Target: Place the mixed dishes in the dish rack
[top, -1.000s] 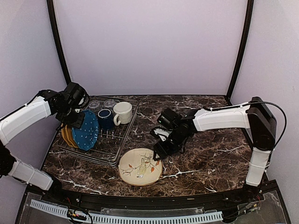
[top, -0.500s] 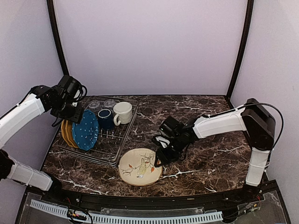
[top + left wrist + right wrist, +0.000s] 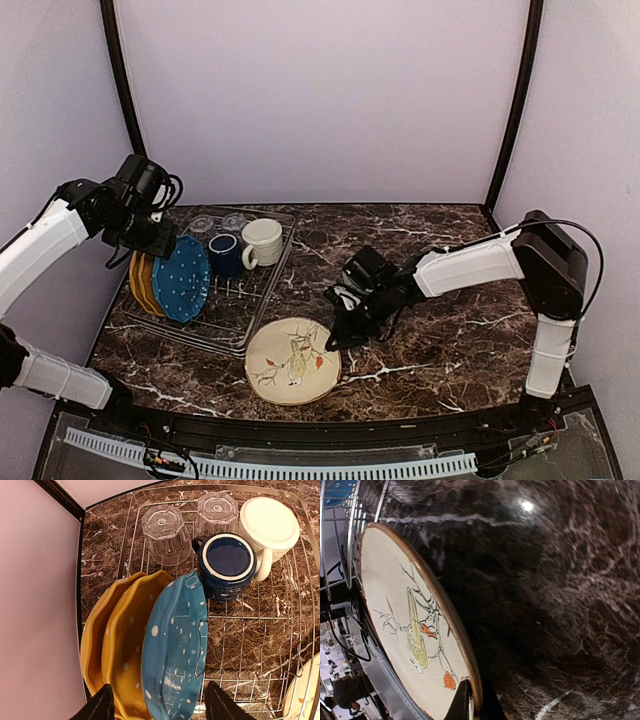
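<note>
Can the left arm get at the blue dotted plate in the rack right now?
Probably yes: the left pincer hangs open just above the blue plate, nothing between them, though the yellow plates stand close beside it.

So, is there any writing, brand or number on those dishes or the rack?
None readable.
The cream plate shows only a painted bird, branches and leaves, no words.
The glasses have faint marks on their bases, too small to read.
The navy mug, cream mug, blue plate and rack bear no lettering.
</note>
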